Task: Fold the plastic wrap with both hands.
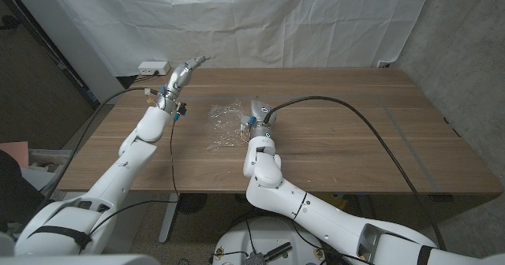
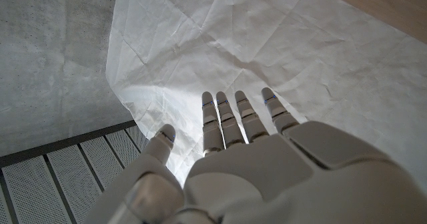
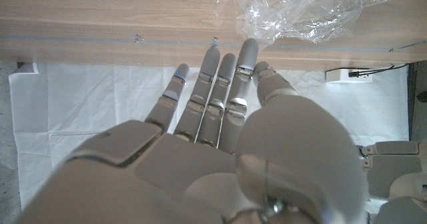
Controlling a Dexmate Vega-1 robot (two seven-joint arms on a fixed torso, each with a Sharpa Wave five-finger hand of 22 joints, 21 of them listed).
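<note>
Wrap: crinkly clear plastic wrap (image 1: pixel 224 125) lying bunched on brown wooden table (image 1: pixel 355 131), just beside right hand (image 1: pixel 258 113) fingertips (image 3: pixel 247 49). Fingers reaching straight, close together, holding nothing. Left hand (image 1: pixel 186 69) hanging far off, fingers (image 2: pixel 241 114) slightly spread, probably waiting.

Both arms are glossy white, built of rounded shell segments with dark seams at the joints. The left hand (image 1: pixel 192 63) and right hand (image 1: pixel 257 108) are pale grey; their fingers (image 3: pixel 212 77) are slim and segmented, with small blue marks near some tips. Black cables run along each arm, and small coloured fittings sit at the wrists.
</note>
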